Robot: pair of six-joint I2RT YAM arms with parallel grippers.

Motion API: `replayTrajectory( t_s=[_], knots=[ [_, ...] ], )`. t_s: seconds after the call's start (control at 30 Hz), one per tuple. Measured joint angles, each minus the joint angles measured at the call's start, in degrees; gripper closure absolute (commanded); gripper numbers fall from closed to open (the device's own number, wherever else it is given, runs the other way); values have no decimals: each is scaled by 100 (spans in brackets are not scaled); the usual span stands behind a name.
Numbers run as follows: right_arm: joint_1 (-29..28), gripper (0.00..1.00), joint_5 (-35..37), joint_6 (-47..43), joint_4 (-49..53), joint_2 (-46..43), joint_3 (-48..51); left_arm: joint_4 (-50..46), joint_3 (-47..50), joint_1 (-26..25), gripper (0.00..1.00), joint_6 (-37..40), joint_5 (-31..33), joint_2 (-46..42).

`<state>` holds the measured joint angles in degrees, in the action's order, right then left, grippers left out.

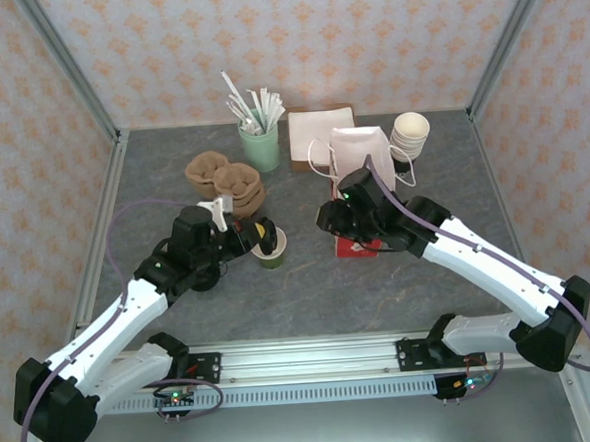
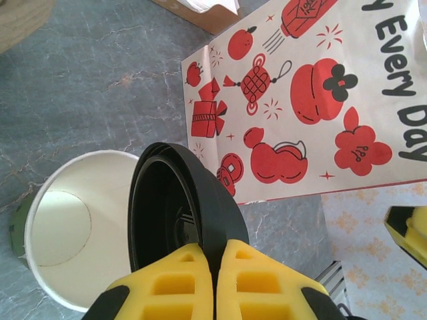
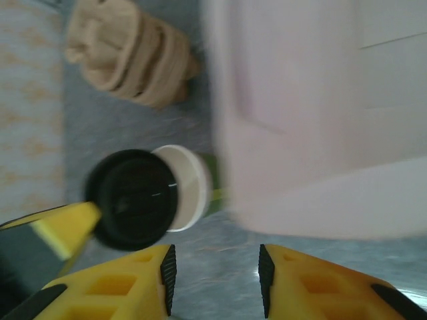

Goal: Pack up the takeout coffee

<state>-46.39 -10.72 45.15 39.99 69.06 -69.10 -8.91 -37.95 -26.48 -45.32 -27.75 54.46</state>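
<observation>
The left end effector pinches the black lid by its rim, tilted just over the open takeout coffee cup on the table. Level and centre the lid before pressing. Rightward stands the red-and-white bag. The right end effector is spread and empty.

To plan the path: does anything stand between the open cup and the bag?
Nothing visible on the table between cup and bag. Only the lid, pinched in the left fingers, hangs over the cup's rim on the bag's side.
</observation>
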Motion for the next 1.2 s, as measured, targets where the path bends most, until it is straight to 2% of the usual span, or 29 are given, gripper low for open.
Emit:
replayTrajectory(
  t_s=[0.23, 0.53, 0.67, 0.9, 1.2],
  knots=[
    [-411, 60, -551, 385, -901, 133, 74, 188, 192, 55, 94, -140, -107, 57],
    [-634, 60, -632, 787, -1775, 975, 334, 413, 422, 234, 94, -247, -304, 55],
    [-634, 60, -557, 850, -1943, 1191, 334, 470, 503, 304, 92, -271, -367, 55],
    [-634, 59, -365, 892, -2009, 1534, 332, 540, 546, 380, 81, -264, -461, 61],
    [-544, 58, -321, 890, -2000, 1762, 260, 535, 544, 415, 78, -170, -479, 184]
  ],
)
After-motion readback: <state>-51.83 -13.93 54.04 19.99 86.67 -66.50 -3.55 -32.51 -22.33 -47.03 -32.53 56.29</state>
